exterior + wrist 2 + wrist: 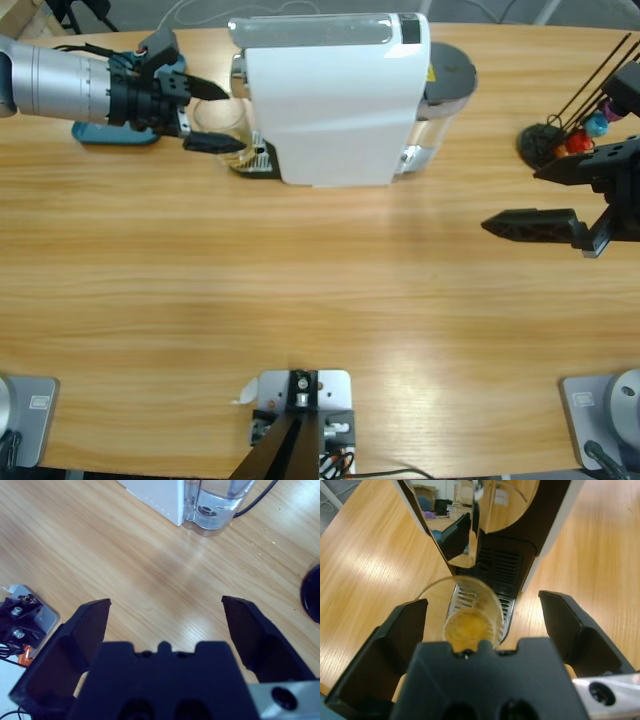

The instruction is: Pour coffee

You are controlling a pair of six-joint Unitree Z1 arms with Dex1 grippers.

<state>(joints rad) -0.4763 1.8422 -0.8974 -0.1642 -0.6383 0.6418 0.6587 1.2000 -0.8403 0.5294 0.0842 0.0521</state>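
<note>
The coffee [466,628] was already brewed: a shallow amber pool lay in the clear glass cup [470,611], which stood on the drip grille [506,605] of the white coffee machine [330,100]. The left gripper [482,625] had its jaws wide apart with the cup between them, close to the gripper's body, not yet clamped. Grasping, lifting out and pouring seemed all left to do. The right gripper [165,625] hung wide open over bare table [100,555], holding nothing.

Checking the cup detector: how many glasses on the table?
1. The glass sits on the drip tray of the white machine, between the left claw open jaws. Others could be hidden behind the machine.
</note>
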